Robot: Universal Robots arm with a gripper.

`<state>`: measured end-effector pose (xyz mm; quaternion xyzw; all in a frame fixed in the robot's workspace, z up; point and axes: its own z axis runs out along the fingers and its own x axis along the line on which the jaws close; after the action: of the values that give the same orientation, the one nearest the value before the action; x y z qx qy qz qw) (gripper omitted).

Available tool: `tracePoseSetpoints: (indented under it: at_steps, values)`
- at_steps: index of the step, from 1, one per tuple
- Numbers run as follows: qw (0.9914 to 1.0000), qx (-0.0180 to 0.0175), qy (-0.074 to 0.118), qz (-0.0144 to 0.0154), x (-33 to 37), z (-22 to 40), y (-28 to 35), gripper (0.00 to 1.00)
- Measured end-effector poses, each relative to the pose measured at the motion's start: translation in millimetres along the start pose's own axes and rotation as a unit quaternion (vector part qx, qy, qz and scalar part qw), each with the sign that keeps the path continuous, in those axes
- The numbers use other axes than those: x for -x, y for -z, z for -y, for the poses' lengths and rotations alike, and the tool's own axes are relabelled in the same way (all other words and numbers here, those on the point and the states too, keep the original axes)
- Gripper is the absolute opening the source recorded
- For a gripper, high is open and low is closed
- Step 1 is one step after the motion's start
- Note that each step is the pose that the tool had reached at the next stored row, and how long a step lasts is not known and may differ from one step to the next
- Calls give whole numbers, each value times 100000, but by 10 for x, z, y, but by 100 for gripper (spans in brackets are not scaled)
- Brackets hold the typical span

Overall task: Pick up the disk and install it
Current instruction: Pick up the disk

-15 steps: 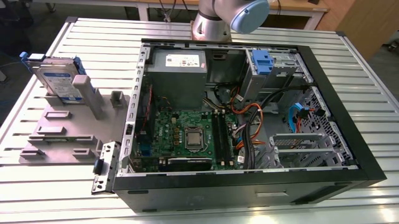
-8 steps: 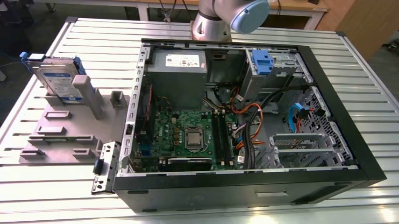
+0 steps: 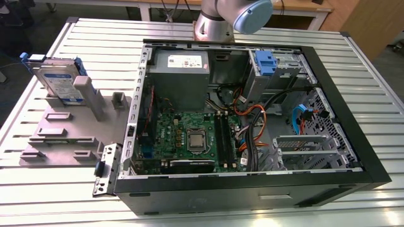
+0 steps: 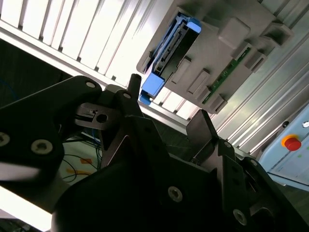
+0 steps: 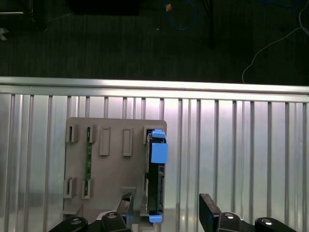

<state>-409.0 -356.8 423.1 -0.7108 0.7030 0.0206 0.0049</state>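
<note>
**Hand open above the disk, disk parked in its holder**

Exterior view: I see the disk (image 3: 60, 80) standing on edge in a grey holder plate (image 3: 63, 137) on the slatted metal bench (image 3: 38, 198), towards the exterior view's left of the open computer case (image 3: 353, 142). Its blue-and-white label faces the camera, but I cannot read the print. Inside the case, the grey power-supply box (image 3: 180, 80) carries a white sticker, also unreadable from here, and the green motherboard (image 3: 189, 137) lies below it. The arm (image 3: 227, 19) rises behind the case.

Second wrist view: the hand (image 4: 169, 96) is released, its two black fingers (image 4: 134, 82) spread wide with nothing between them. Beyond them sits the disk (image 4: 169, 48) in its blue frame, upright in the holder plate (image 4: 227, 48). A red button (image 4: 291, 143) shows on a pale box at the bench edge.

First wrist view: I look straight down on the disk (image 5: 155, 179), edge-on, at one side of the holder plate (image 5: 111, 169). The hand (image 5: 166, 205) hangs well apart from it, fingers (image 5: 207, 208) either side of its line. A thin green circuit strip (image 5: 88, 154) stands in another slot.
</note>
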Motion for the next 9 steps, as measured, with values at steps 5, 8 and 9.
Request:
tracePoseSetpoints:
  at_steps: [5,8,9]
  values:
    - [100000,-3,0,1,0,0,-1,65]
    - [100000,-11,-1,6,0,0,-8,65]
    - [100000,-7,1,3,0,0,-13,65]
